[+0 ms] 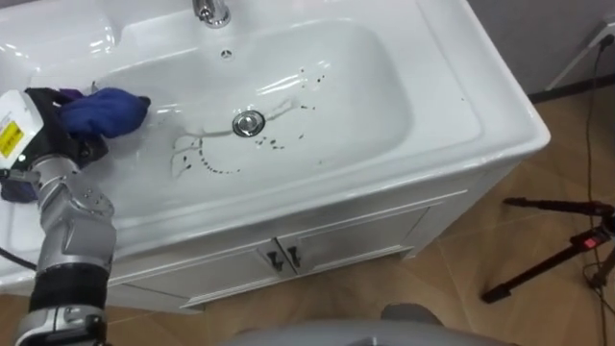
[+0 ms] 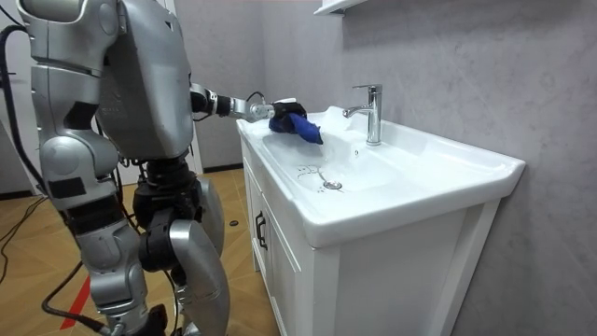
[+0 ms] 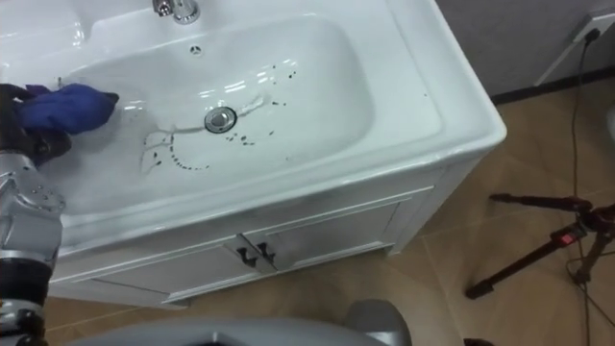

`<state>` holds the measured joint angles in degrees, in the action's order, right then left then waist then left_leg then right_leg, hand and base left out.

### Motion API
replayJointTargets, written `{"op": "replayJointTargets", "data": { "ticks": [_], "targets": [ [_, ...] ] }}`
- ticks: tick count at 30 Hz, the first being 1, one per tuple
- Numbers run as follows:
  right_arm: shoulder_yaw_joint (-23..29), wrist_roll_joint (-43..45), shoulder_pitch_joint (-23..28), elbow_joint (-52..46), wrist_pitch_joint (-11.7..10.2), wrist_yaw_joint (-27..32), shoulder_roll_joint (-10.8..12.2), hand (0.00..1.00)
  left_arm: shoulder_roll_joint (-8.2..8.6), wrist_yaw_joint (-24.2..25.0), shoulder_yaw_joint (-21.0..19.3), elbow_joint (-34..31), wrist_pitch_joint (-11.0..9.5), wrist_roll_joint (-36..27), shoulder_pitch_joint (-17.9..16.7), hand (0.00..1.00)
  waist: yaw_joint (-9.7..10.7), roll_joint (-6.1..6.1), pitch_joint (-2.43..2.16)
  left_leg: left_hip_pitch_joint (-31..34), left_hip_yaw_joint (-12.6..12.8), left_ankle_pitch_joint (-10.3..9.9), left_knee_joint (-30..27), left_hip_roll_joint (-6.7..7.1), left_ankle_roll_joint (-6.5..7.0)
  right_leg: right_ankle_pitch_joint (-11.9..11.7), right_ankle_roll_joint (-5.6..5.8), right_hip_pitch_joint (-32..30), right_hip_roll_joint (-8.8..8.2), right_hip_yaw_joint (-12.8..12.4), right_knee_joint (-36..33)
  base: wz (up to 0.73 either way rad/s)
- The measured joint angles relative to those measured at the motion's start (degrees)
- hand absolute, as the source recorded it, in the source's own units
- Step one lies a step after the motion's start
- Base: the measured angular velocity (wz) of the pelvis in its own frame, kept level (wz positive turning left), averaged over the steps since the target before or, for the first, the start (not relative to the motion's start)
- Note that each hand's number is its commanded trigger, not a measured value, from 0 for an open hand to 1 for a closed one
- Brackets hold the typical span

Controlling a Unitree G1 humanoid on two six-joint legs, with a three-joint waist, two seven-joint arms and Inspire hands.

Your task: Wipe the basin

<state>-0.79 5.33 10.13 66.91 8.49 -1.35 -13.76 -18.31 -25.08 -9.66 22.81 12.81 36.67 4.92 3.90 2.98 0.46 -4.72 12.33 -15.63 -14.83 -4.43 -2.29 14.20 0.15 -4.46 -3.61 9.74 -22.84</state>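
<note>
Start of a wipe: blue cloth (image 1: 104,111) well left of the drain (image 1: 248,123), dirt lying rightward.
The left hand (image 1: 67,144) had its fingers curled round the blue cloth, which rested against the basin (image 1: 384,106) wall left of the drain. Dark specks (image 1: 207,165) ringed the drain, the closest arc just left of it and others just right. The wipe likely needed a rightward sweep from the fingers toward the drain; the cloth's long axis already ran roughly that way.

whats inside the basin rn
Inside the basin: a metal drain at the centre, dark specks and smears around it, and a blue cloth at its left side, gripped by the left robot hand. Whatever lies under the cloth is covered.
</note>
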Motion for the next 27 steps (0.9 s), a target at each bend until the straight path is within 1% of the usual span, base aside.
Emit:
{"op": "replayJointTargets", "data": {
  "ticks": [1, 3, 5, 7, 10, 13, 17, 19, 23, 25, 27],
  "targets": [
    [-0.35, 0.06, 0.08, 0.05, -0.57, 0.04, 0.04, 0.0, 0.0, -1.53, 0.11, -0.3, -0.97, 0.39, 0.0, 1.0, 0.67, 0.04, 0.0, -0.13, -0.08, 0.0, 0.0, -0.02, 0.0, 0.0, 0.01, 0.49, -0.1, 0.44, 0.18, 0.1],
    [-0.38, 0.1, 0.34, 0.23, -1.53, -0.05, 0.07, 0.0, 0.0, -3.14, 0.58, -1.64, -2.01, 1.76, 0.0, 1.0, 0.75, 0.02, 0.06, -0.48, -0.06, 0.0, 0.06, 0.0, 0.0, -0.01, 0.03, 0.95, -0.16, 0.6, 0.38, 0.04],
    [-0.47, 0.64, 0.8, 0.8, -2.24, -0.1, 0.08, 0.0, 0.0, -4.77, 1.18, -3.42, -3.75, 2.64, 0.0, 1.0, 0.8, 0.02, 0.12, -0.99, -0.04, 0.0, 0.04, -0.04, 0.0, -0.06, 0.12, 1.93, -0.09, 0.75, 1.11, 0.0],
    [-0.48, 1.04, 1.27, 0.78, -2.8, -0.15, 0.09, 0.0, -0.01, -6.3, 1.5, -4.89, -4.73, 2.88, 0.0, 1.0, 0.98, 0.07, 0.14, -0.94, -0.03, 0.0, 0.0, -0.05, 0.0, -0.08, 0.16, 2.01, -0.13, 0.95, 1.23, 0.06],
    [-0.49, 1.67, 1.34, 1.6, -2.92, -0.29, 0.11, 0.0, -0.01, -9.01, 2.33, -6.24, -5.92, 3.3, 0.0, 1.0, 1.12, 0.27, 0.15, -0.84, 0.04, 0.0, 0.0, -0.03, 0.0, -0.08, 0.18, 1.96, -0.21, 1.09, 1.37, 0.04],
    [-1.55, 2.35, 1.5, 1.92, -2.9, -0.37, 0.11, 0.0, -0.01, -10.92, 3.96, -6.46, -6.01, 4.96, 0.0, 1.0, 1.14, 0.82, 0.13, -0.91, 0.04, 0.0, 0.13, -0.02, 0.0, -0.15, 0.26, 2.04, -0.16, 1.08, 1.9, 0.0],
    [-2.46, 3.8, 1.67, 1.96, -2.88, -1.37, 0.17, 0.0, 0.0, -11.17, 5.56, -6.49, -6.41, 9.06, -0.96, 1.0, 1.12, 1.37, -0.16, -1.94, 0.23, 0.02, 0.59, 0.0, -0.01, -0.27, 0.31, 2.39, -0.03, 0.78, 1.86, -0.03],
    [-2.45, 3.8, 1.82, 1.95, -2.88, -1.35, 0.17, 0.0, -0.01, -11.17, 5.62, -6.49, -6.49, 10.19, -1.24, 1.0, 1.19, 1.36, -0.19, -2.18, 0.24, 0.02, 0.6, -0.03, -0.01, -0.28, 0.31, 2.59, 0.04, 0.64, 1.88, -0.03],
    [-2.43, 3.8, 1.86, 1.95, -2.64, -1.43, 0.18, 0.0, -0.01, -11.16, 5.63, -7.19, -6.51, 12.07, -1.98, 1.0, 1.24, 1.17, -0.11, -2.89, 0.48, 0.08, 1.42, 0.0, -0.12, -0.28, 0.3, 2.87, 0.12, 0.48, 1.92, -0.02],
    [-2.41, 3.92, 1.83, 1.9, -2.33, -2.7, 0.16, 0.0, -0.01, -10.9, 5.75, -6.96, -6.46, 12.92, -2.92, 1.0, 1.68, 0.76, 0.01, -3.15, 0.49, 0.08, 1.4, 0.02, -0.12, -0.29, 0.32, 3.46, 0.12, 0.46, 2.19, 0.0],
    [-2.41, 4.27, 1.52, 1.91, -2.12, -3.64, 0.17, 0.0, -0.01, -10.11, 6.5, -6.75, -5.77, 12.99, -3.5, 1.0, 2.07, 0.54, -0.03, -3.01, 0.63, 0.08, 1.39, 0.04, -0.12, -0.31, 0.35, 3.3, 0.13, 0.26, 2.18, -0.03]
  ]
}}
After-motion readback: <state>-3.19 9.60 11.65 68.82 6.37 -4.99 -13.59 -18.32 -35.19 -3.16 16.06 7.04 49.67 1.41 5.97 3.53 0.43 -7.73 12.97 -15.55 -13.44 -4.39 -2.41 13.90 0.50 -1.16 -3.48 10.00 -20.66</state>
